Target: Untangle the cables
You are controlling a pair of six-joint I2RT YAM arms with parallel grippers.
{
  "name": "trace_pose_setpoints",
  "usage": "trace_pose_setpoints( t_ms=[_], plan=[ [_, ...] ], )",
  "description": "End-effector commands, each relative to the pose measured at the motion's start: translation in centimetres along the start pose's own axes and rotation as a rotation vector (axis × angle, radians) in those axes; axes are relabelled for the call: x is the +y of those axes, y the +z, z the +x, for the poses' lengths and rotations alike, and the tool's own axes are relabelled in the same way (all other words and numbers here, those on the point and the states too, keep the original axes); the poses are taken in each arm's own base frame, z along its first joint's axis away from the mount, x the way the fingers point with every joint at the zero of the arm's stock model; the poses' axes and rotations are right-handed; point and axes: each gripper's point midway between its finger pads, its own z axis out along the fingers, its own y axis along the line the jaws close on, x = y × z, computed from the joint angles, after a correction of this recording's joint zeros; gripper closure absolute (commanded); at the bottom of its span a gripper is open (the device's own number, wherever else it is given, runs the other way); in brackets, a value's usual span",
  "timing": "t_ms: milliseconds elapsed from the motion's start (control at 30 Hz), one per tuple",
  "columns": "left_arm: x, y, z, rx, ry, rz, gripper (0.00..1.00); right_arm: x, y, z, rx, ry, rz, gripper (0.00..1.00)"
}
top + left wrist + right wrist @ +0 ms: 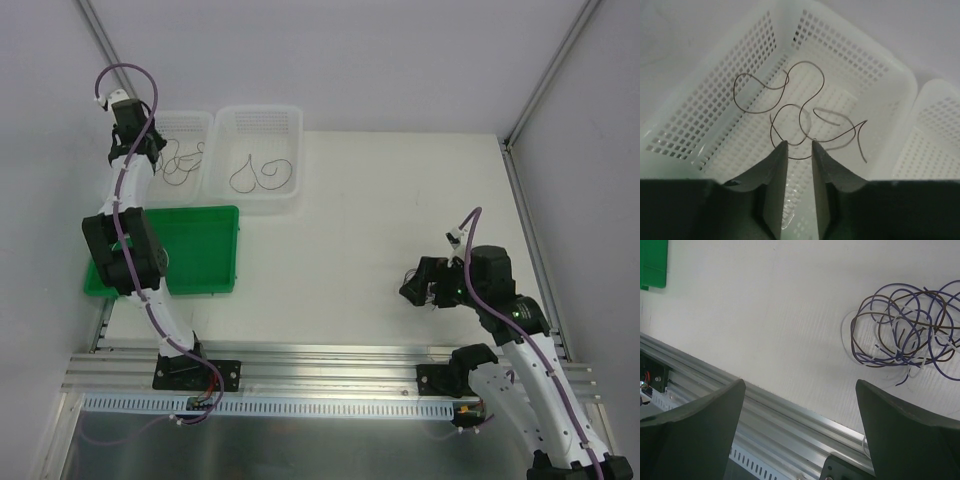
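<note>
Brown cables (800, 119) in basket (705, 110), tangled bundle (905, 330) — tabletop (765, 315)

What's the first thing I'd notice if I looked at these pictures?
Probably the messy ball of thin purple, brown and white wires lying on the white table, just ahead of the wide-open right gripper. After that, the bright green plastic tray at the table's left, and the white holed basket beyond it, where thin brown wire curls lie under the left gripper.
</note>
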Motion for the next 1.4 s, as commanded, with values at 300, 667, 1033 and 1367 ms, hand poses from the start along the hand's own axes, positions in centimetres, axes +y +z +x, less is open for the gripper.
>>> trace_pose_setpoints(
  t_ms=[300,667,1033,1367],
  plan=[
    [-4.2,-7.5,-1.9,-0.002,-0.193,0.258,0.03,-2.6,0.2,-0.7,-0.032,0.035,0.157,0.03],
    [-12.3,-21.4,6.0,0.127,-0.143,0.554,0.01,-6.6,1.0,-0.6,-0.04,0.139,0.383,0.07],
    [-10.5,-34.5,18.2,0.436,0.019,0.899,0.01,-8.6,4.7,0.6,-0.03,0.238,0.436,0.32],
    [-6.9,-36.4,24.6,0.552,0.054,0.924,0.01,-9.4,8.5,0.4,-0.045,0.291,0.437,0.41]
  ],
)
